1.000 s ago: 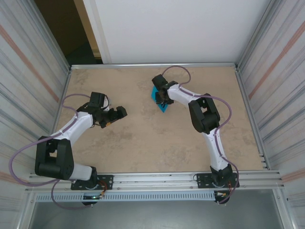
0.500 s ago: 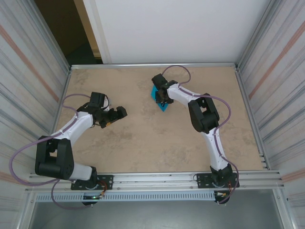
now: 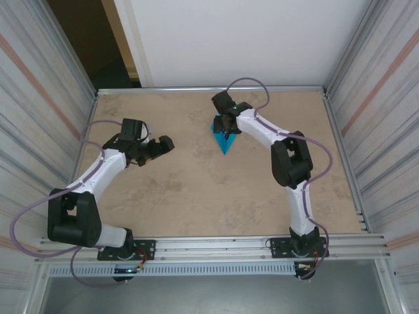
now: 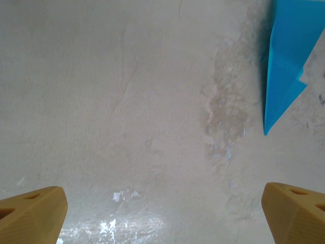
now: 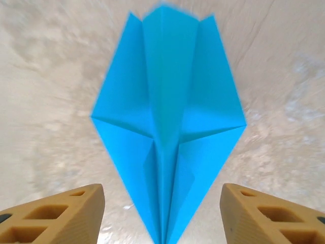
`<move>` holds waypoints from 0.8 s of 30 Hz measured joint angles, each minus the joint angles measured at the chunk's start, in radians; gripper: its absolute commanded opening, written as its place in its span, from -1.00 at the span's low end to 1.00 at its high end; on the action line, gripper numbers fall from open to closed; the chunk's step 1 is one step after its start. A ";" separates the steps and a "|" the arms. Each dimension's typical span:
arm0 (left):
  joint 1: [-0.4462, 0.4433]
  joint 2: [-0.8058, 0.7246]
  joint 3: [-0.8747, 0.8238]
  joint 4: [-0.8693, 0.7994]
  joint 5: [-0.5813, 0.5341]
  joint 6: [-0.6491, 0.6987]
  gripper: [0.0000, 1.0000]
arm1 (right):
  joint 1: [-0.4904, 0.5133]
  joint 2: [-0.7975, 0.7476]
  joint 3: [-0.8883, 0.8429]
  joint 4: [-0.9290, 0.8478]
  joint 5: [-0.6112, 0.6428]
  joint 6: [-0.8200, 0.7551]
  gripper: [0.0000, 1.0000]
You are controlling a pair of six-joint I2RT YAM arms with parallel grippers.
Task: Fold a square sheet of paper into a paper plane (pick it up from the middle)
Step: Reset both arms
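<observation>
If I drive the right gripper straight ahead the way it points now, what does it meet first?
Most likely the paper plane: it lies on the table straight ahead of the open right gripper, centred between its fingers. How far off is unclear.

- The paper plane (image 3: 224,140) lies flat on the worktop (image 3: 196,196), in its far half, just right of the middle.
- The right jaws hang above the plane's far part. The plane's narrow end lies between the two fingers (image 5: 56,218) and touches neither.
- The left jaws stand well apart to the plane's left, over bare worktop.
</observation>
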 measured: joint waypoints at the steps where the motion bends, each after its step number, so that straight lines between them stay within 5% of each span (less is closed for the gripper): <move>1: 0.000 -0.011 0.006 0.000 -0.015 0.000 0.97 | -0.001 -0.042 -0.019 0.009 0.004 -0.001 0.34; 6: 0.000 -0.093 0.011 0.041 -0.128 0.002 0.97 | -0.020 -0.291 -0.204 0.089 0.048 -0.023 0.58; 9: 0.002 -0.164 -0.029 0.130 -0.227 0.013 0.97 | -0.064 -0.456 -0.376 0.165 0.102 -0.047 1.00; 16: 0.029 -0.251 -0.258 0.372 -0.480 0.078 0.97 | -0.248 -0.762 -0.781 0.354 0.264 -0.106 0.98; 24: 0.063 -0.227 -0.424 0.561 -0.662 0.209 0.97 | -0.457 -0.858 -1.088 0.525 0.343 -0.121 0.98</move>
